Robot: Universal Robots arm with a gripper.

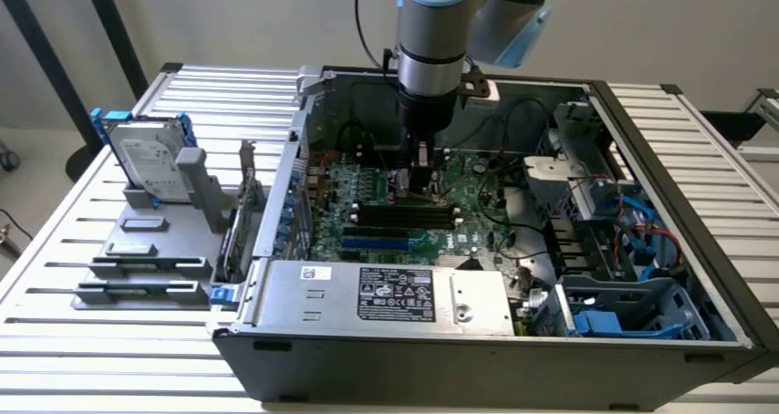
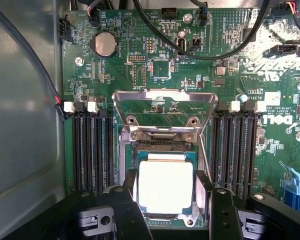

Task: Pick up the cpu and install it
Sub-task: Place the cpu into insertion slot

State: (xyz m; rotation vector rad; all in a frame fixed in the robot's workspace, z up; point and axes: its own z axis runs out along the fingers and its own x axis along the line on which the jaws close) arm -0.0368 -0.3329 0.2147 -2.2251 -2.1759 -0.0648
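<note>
**The cpu is held low in its socket**

The cpu (image 2: 165,187) is pinched between the two black fingers (image 2: 125,207) of the gripper (image 2: 167,179). The jaws are set wide apart because the chip is wide, and one is pressed against each side edge. The shiny top is left untouched, so nothing is pushed on from above. The chip is held flat, most likely because it can only be fitted flat into its square bed.

The cpu is seen low in the socket (image 2: 162,146), in the middle of the green board (image 2: 115,70). Whether it is dropped all the way in cannot be told. The silver lid frame (image 2: 165,100) of the socket is tipped up and back, so the bed is left open for the chip. The lid is not yet shut over it.

Long black memory slots (image 2: 90,150) are lined up on both sides of the socket, just beside the fingers.

In the exterior view, the arm (image 1: 432,31) is pointed straight down into the open computer case (image 1: 487,350). The case is laid on its side, so the board is turned upward and can be reached from above. A silver power box (image 1: 389,295) is fixed at the near edge of the case. A hard drive (image 1: 146,159) with blue brackets is stood upright on the table (image 1: 61,341), at the exterior view's left, well apart from the gripper.
</note>
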